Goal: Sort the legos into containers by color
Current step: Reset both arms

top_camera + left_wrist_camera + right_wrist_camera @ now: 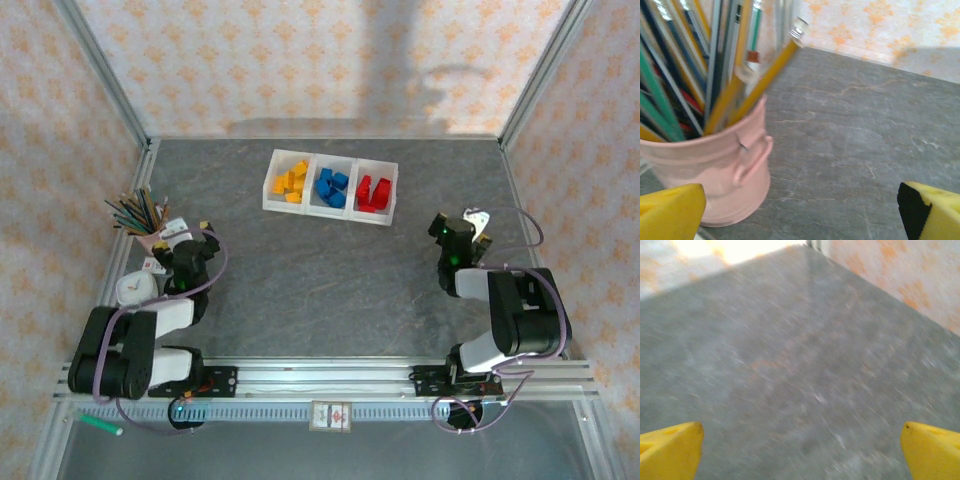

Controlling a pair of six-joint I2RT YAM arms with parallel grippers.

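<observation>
— Both jaws are standing wide apart, gripping nothing.
— Legos (pixel 332 187) are sitting sorted in the containers (pixel 325 215), upper middle. I'm guessing light, hard, slippery; pinching flat sides is looking safest.

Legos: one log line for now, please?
legos: sorted by color in tray | left tool: open, near pink cup | right tool: open, empty

Probably a robotics lab cell: aluminium frame (pixel 330 372) and floral-papered panels (pixel 330 60) box in a grey table (pixel 330 280) bearing robot arms (pixel 520 315).
</observation>
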